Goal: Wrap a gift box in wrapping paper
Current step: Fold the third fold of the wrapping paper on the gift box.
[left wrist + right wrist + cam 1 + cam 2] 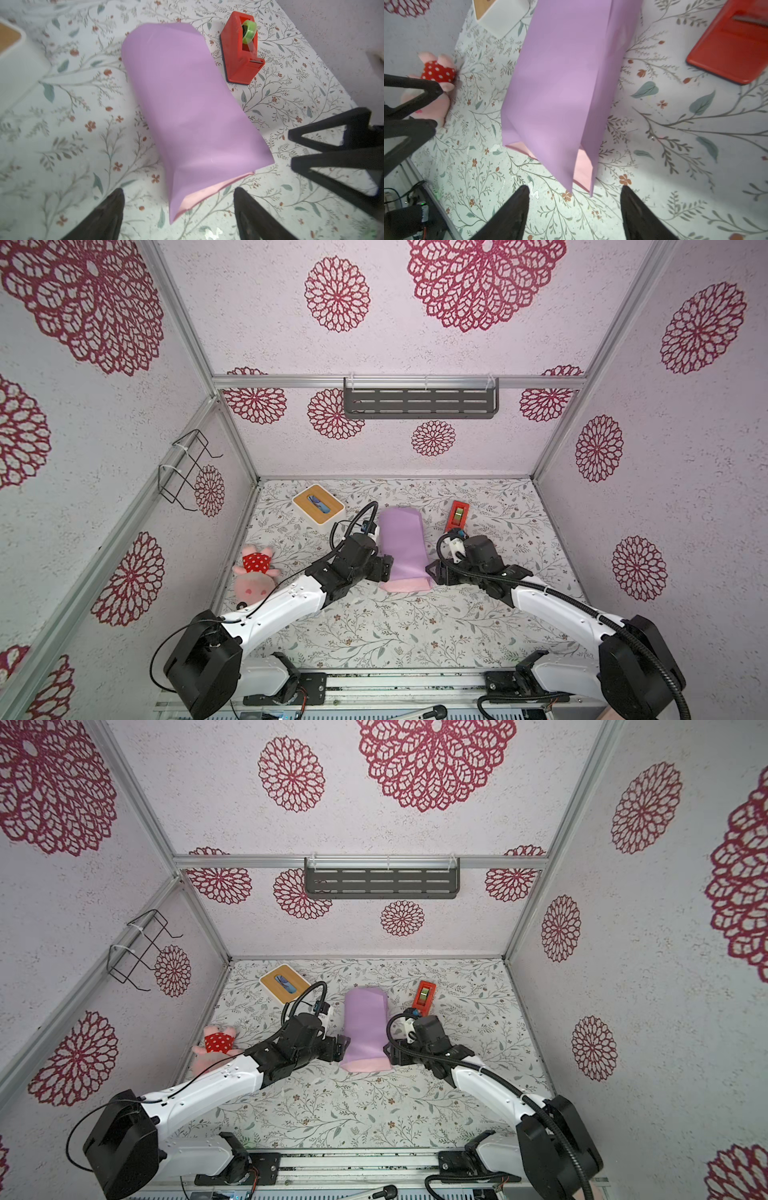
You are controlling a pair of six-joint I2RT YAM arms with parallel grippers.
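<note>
Wrapping paper [402, 545] tube, contents hidden; L tool [178, 189], R tool [574, 187] spread.

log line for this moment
paper: lilac tube, near end open | box: hidden | left gripper: open | right gripper: open

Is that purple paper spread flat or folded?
Folded over into a tube: the wrapping paper bulges lilac side out, pink inside showing at its open near end.
</note>
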